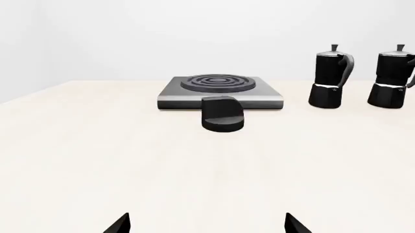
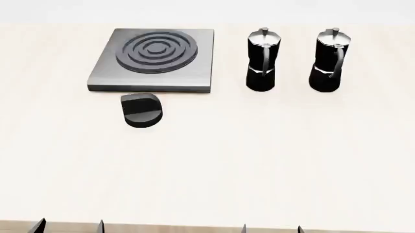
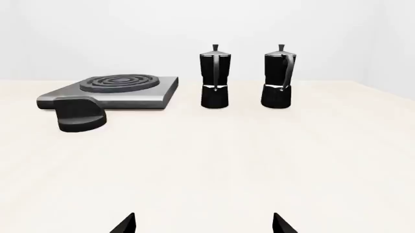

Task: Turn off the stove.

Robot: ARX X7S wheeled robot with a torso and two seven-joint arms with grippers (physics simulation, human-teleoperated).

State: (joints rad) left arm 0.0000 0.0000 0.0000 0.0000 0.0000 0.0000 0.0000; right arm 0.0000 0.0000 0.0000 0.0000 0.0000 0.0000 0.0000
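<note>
The stove (image 2: 155,60) is a flat brushed-grey square plate with a ringed burner, lying at the table's far left; it also shows as the stove (image 1: 220,92) and the stove (image 3: 110,92) in the wrist views. Its black round knob (image 2: 143,110) sits apart, just in front of the plate, seen too as the knob (image 1: 222,113) and the knob (image 3: 79,114). My left gripper (image 1: 206,224) and right gripper (image 3: 203,224) both stand open over bare table at the near edge, far short of the knob. Only their fingertips (image 2: 100,226) show in the head view.
Two black-and-silver moka pots (image 2: 262,60) (image 2: 331,60) stand upright side by side to the right of the stove. The pale table (image 2: 259,160) stretches between them and my grippers; its near edge runs along the bottom of the head view.
</note>
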